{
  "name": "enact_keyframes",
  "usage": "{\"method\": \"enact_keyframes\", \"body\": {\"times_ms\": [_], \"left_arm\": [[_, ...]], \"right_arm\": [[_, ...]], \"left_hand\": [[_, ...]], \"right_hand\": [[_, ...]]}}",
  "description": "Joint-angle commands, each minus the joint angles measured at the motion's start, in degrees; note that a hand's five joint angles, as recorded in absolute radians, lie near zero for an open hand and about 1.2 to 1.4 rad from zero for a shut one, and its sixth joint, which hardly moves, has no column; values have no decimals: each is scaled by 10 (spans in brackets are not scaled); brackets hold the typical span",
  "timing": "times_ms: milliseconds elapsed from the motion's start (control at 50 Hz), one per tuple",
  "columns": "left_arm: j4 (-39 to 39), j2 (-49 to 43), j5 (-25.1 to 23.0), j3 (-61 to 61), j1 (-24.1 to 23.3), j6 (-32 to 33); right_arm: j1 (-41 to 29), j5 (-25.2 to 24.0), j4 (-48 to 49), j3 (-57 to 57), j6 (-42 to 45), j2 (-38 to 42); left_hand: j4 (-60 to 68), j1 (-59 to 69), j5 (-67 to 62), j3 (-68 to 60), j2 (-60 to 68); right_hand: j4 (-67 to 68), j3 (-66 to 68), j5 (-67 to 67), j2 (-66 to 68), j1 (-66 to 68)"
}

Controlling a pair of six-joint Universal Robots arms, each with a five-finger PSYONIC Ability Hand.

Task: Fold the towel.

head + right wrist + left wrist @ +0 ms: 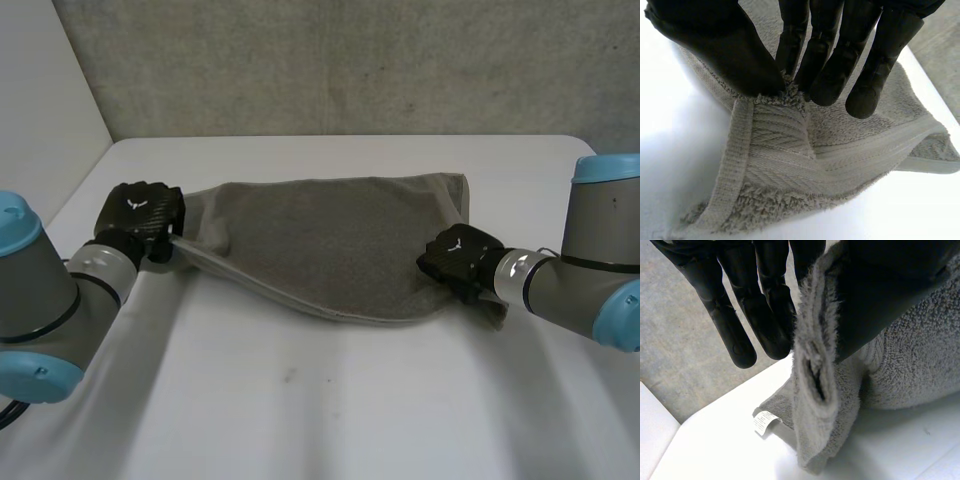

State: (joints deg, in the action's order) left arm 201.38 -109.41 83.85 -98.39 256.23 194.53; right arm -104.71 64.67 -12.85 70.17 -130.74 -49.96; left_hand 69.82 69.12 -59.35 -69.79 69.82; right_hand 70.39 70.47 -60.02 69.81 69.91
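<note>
Left hand [140,212] and right hand [458,255], each pinching a towel [320,250] corner: lift together, stay level, match edges.

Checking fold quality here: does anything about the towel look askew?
Yes. The towel looks uneven: its near edge bows in a curve between the left hand and the right hand, each pinching one end, instead of running straight.

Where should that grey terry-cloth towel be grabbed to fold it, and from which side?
At its two ends, each from its own outer side: the grey terry-cloth towel lies spread widthwise on the white table, and its flat hem band is thin enough to pinch. The left robot hand and right robot hand pinch it there.
</note>
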Motion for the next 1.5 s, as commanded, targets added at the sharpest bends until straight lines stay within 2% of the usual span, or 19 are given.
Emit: {"method": "enact_keyframes", "body": {"times_ms": [20, 240, 320, 500, 660, 780, 840, 860, 900, 920, 940, 1020, 1060, 1140, 1180, 1300, 1320, 1400, 1500], "left_arm": [[-2, 8, 0, 2, 1, -2], [-2, 8, -1, -2, 1, -5], [-2, 9, -1, -3, 2, -5], [-2, 8, -2, -3, 2, -5], [-2, 8, -1, -4, 3, -6], [-2, 8, -1, -4, 3, -6], [-3, 8, -1, -4, 3, -6], [-3, 8, -1, -4, 3, -6], [-3, 8, -1, -5, 3, -5], [-3, 8, -1, -5, 3, -6], [-3, 8, -1, -6, 3, -6], [-4, 10, -1, -15, 6, -1], [-8, 25, -1, -21, 9, 2], [-11, 51, -1, -30, 10, 3], [-21, 78, -1, -48, 8, 4], [-69, 169, -2, -96, 8, 10], [-70, 169, -2, -96, 8, 10], [-106, 246, -4, -144, 8, 61], [-138, 316, -4, -183, 8, 130]], "right_arm": [[12, 1, 47, 37, -107, -48], [71, 7, 141, 199, -242, -162], [93, 7, 160, 255, -248, -194], [108, 11, 218, 315, -268, -196], [102, 15, 260, 305, -305, -153], [99, 48, 304, 291, -306, -126], [99, 53, 313, 280, -307, -117], [99, 53, 313, 280, -307, -117], [99, 58, 316, 272, -306, -116], [99, 58, 316, 272, -306, -116], [100, 63, 315, 269, -303, -122], [104, 70, 312, 262, -297, -175], [108, 60, 306, 258, -275, -239], [109, 48, 285, 255, -218, -291], [113, 34, 246, 255, -138, -330], [139, 18, 115, 254, 32, -371], [139, 18, 114, 254, 32, -371], [150, 14, -7, 252, 121, -400], [172, 1, -95, 253, 146, -444]], "left_hand": [[102, 109, -107, -102, 102], [102, 109, -107, -102, 102], [102, 109, -107, -102, 102], [102, 109, -107, -102, 102], [102, 109, -107, -102, 102], [102, 109, -107, -102, 102], [102, 109, -107, -102, 102], [102, 109, -107, -102, 102], [102, 109, -107, -102, 102], [102, 109, -107, -102, 102], [102, 109, -107, -102, 102], [102, 109, -107, -102, 102], [102, 109, -107, -102, 102], [102, 109, -107, -102, 102], [102, 109, -107, -102, 102], [102, 109, -107, -102, 102], [102, 109, -107, -102, 102], [102, 109, -107, -102, 102], [102, 109, -107, -102, 102]], "right_hand": [[-453, -454, 449, -447, -448], [-531, -531, 527, -525, -526], [-604, -605, 600, -598, -599], [-593, -594, 589, -587, -588], [-458, -459, 455, -453, -454], [-352, -353, 349, -347, -348], [-193, -194, 190, -188, -189], [-193, -193, 189, -187, -188], [1, 1, -5, 7, 6], [3, 2, -6, 8, 7], [95, 94, -99, 101, 100], [96, 95, -100, 102, 101], [96, 95, -100, 102, 101], [96, 95, -100, 102, 101], [96, 95, -100, 102, 101], [96, 95, -100, 102, 101], [96, 95, -100, 102, 101], [96, 95, -100, 102, 101], [96, 95, -100, 102, 101]]}}
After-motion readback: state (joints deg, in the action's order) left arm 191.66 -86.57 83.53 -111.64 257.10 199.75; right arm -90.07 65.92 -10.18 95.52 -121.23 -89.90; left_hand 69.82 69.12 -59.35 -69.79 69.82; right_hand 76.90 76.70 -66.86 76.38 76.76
